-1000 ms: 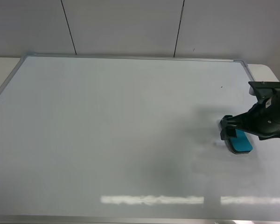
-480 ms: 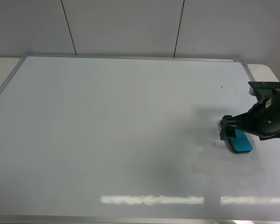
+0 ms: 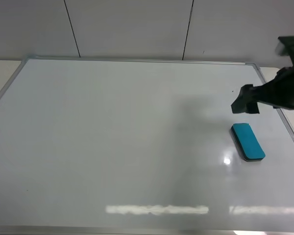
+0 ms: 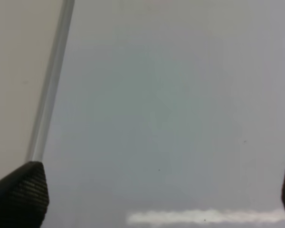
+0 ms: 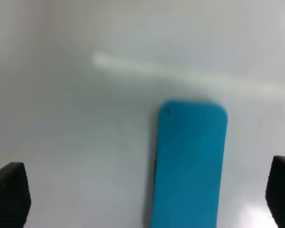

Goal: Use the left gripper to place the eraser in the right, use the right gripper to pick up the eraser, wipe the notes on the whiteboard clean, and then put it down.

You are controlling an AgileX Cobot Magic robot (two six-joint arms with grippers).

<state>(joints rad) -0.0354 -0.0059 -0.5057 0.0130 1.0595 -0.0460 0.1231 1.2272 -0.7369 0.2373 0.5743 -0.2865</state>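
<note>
Whiteboard (image 3: 112, 142) fills most of frame, glossy white, thin silver-grey frame, lying on pale table (image 3: 2, 68) showing at upper left and upper right corners. Eraser (image 3: 248, 142) lies flat on board at right, near right frame edge, teal top up, long axis slanted. Glare streak along lower edge.

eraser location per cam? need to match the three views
Exterior high: eraser lies flat on the whiteboard, near its right edge, below the right tool, apart from it.
Left wrist: not in view; only bare board and its frame.
Right wrist: eraser lies between the tool's open fingertips, untouched.
Shared landmark: the glossy whiteboard surface with a streak of light reflection, seen in all three.
</note>
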